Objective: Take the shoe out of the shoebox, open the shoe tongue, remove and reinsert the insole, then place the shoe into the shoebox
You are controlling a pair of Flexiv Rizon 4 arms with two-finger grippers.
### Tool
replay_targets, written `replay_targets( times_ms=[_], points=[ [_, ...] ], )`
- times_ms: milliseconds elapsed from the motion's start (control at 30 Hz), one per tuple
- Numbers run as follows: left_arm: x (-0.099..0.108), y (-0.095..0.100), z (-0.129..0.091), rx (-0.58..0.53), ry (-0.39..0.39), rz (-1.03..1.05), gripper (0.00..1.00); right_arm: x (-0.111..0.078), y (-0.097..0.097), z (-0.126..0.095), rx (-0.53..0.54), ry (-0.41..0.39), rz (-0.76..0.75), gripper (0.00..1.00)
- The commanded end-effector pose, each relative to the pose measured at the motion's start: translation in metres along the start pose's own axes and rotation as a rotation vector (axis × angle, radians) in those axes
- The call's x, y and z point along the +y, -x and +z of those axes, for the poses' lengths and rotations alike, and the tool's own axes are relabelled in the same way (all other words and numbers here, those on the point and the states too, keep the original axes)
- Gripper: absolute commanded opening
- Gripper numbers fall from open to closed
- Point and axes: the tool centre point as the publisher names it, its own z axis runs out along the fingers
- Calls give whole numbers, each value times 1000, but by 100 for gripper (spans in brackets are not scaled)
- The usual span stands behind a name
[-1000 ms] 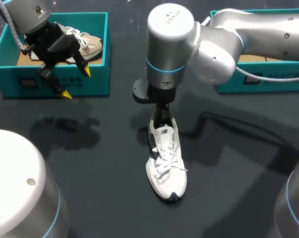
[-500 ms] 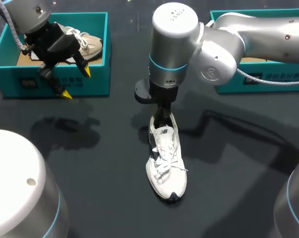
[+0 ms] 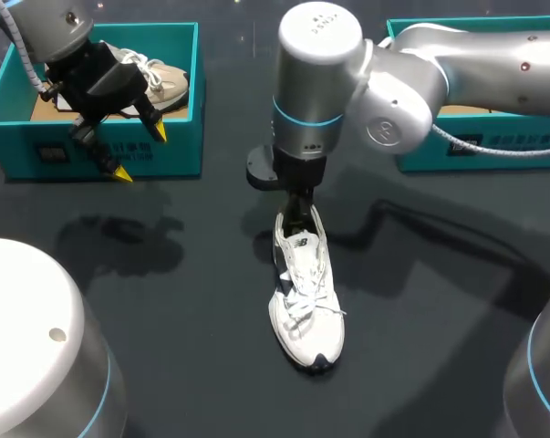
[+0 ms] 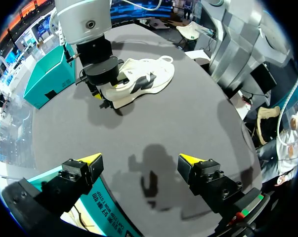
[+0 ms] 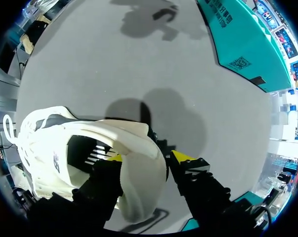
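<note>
The white shoe [image 3: 306, 301] lies flat on the dark table [image 3: 439, 319], out in the open, in neither box. Its toe points to the near side and its heel to the far side. The laces are done up loose on top.

Right at the heel of the white shoe is the right claw [image 3: 297, 208]. It comes straight down from above. In the right wrist view, 1 finger is down inside the shoe and the other finger is outside, at the back of the heel. The 2 fingers pinch the heel wall between them, so this claw is holding the white shoe by its heel.

Past the heel and far off to the left of the white shoe is the left box [image 3: 179, 155], which is blue-green. The other shoe [image 3: 160, 78], a pale one, sits inside it. The left claw [image 3: 140, 152] hangs over the near wall of that box. Its 2 yellow tips are spread wide and nothing is between them.

Past the heel and off to the right of the white shoe is the right box [image 3: 493, 151], blue-green too. The right arm hides most of it, so I cannot tell what is in it.
</note>
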Motion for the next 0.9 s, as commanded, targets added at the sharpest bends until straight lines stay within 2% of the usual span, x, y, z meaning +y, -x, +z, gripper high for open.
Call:
replay_targets(
  times_ms=[33, 67, 167, 200, 433, 633, 800, 900],
  points=[
    [0, 0, 0, 1, 2, 0, 100, 3, -3, 5, 7, -6, -1, 40],
    [0, 0, 0, 1, 2, 0, 100, 3, -3, 5, 9, -8, 1, 35],
    [0, 0, 0, 1, 2, 0, 100, 1, -4, 3, 9, -14, 5, 6],
    [0, 0, 0, 1, 2, 0, 100, 1, -4, 2, 9, -17, 7, 0],
    [0, 0, 0, 1, 2, 0, 100, -2, -8, -5, 2, -35, 19, 0],
    [0, 0, 0, 1, 2, 0, 100, -6, -9, -21, -27, -56, 31, 0],
    [0, 0, 0, 1, 2, 0, 100, -10, -7, -43, -56, -68, 41, 0],
    [0, 0, 0, 1, 2, 0, 100, -13, -4, -65, -87, -84, 38, 0]
  ],
)
